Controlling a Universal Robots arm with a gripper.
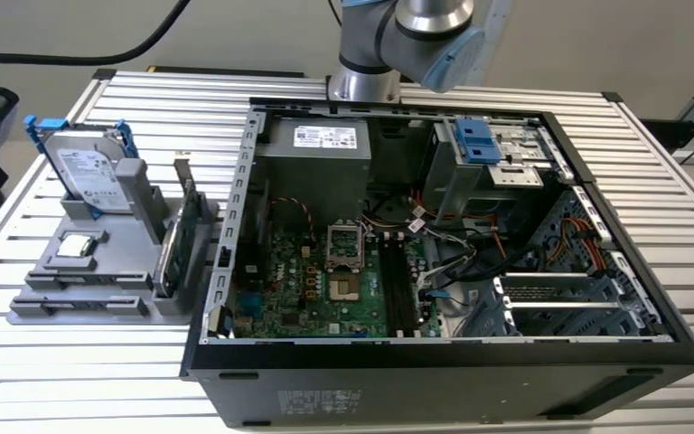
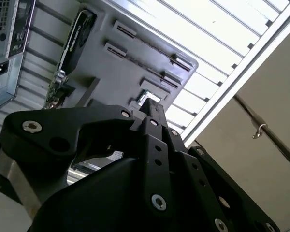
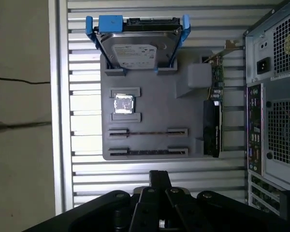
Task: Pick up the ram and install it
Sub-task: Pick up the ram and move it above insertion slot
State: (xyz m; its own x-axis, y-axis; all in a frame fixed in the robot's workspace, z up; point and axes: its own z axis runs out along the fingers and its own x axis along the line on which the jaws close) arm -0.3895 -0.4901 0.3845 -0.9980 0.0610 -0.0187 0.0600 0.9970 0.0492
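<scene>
Hovering clenched on nothing, the gripper (image 3: pixel 159 175) is held over the grey holder (image 3: pixel 174 112) on the bench (image 3: pixel 82 183). The ram (image 3: pixel 147 152) is seen on edge in the holder slot nearest the gripper. Neither pickup nor installation is judged done.

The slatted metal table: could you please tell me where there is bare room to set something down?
Bare slats of the slatted aluminium table lie nearer the exterior camera than the grey plastic parts holder, and at the exterior view's right of the open black computer case. The holder and the case's inside are crowded.
</scene>
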